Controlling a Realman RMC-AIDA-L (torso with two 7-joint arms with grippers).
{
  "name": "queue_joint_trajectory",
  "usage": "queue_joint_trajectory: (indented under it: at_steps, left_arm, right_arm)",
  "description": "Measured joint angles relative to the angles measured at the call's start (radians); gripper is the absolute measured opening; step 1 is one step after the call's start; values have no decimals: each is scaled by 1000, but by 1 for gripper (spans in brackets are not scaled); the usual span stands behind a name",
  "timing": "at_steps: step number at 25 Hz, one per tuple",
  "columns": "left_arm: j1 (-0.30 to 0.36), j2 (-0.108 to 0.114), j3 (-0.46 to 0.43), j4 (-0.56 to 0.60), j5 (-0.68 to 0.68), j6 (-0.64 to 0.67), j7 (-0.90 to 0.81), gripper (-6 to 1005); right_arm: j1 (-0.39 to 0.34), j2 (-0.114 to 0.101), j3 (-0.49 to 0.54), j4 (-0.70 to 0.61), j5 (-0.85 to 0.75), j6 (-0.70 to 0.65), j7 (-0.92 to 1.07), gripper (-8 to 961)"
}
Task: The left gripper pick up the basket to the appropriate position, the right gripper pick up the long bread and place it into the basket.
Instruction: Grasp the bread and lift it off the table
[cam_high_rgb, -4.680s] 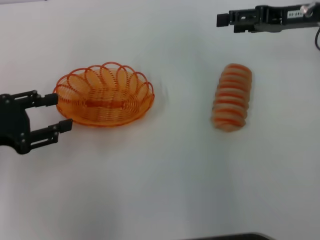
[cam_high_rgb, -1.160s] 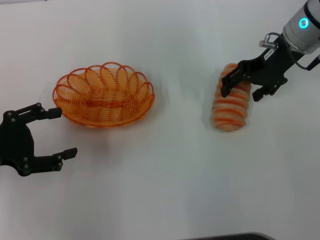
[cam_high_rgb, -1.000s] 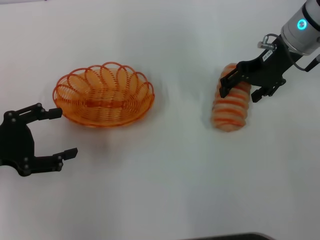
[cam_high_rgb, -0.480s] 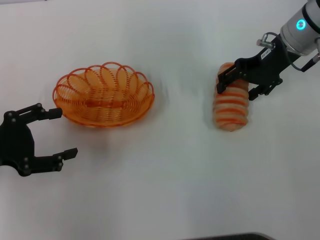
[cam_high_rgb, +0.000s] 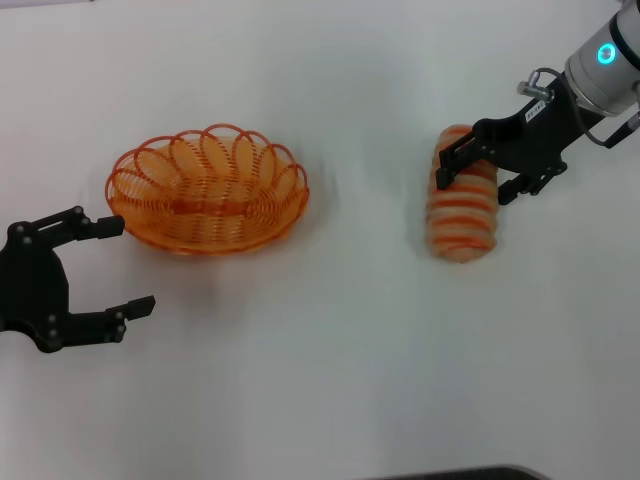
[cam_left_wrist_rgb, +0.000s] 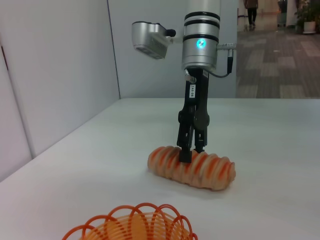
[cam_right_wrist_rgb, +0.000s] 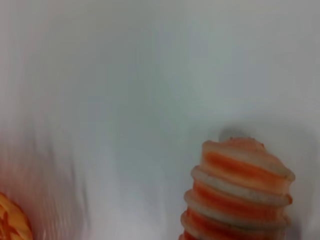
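A plain white tabletop carries two things. The basket, an oval orange wire one with a looped rim, sits toward nine o'clock in the head view. The long bread, pale tan with orange crosswise stripes, lies flat toward three o'clock, well apart from the basket, its length running roughly twelve to six. In the left wrist view the bread rests on the white surface beyond the basket's rim.
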Motion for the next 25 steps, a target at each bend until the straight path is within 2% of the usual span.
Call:
queue_joint_trajectory:
  at_steps: [4, 9, 12, 17, 25]
  left_arm:
    - [-1, 0, 0, 0, 0, 0, 0, 872]
    - [0, 0, 1, 0, 0, 0, 0, 873]
    - [0, 0, 0, 0, 0, 0, 0, 873]
    - [1, 0, -2, 0, 0, 0, 0, 873]
    - [0, 2, -7, -1, 0, -1, 0, 865]
  right_arm:
    - [0, 1, 5, 3, 0, 6, 0, 927]
    - [4, 2, 5, 13, 0, 17, 0, 860]
    - [8, 3, 5, 20, 0, 23, 0, 701]
    - [9, 3, 4, 28, 0, 30, 0, 695]
    - [9, 8, -11, 16, 0, 44, -6, 595]
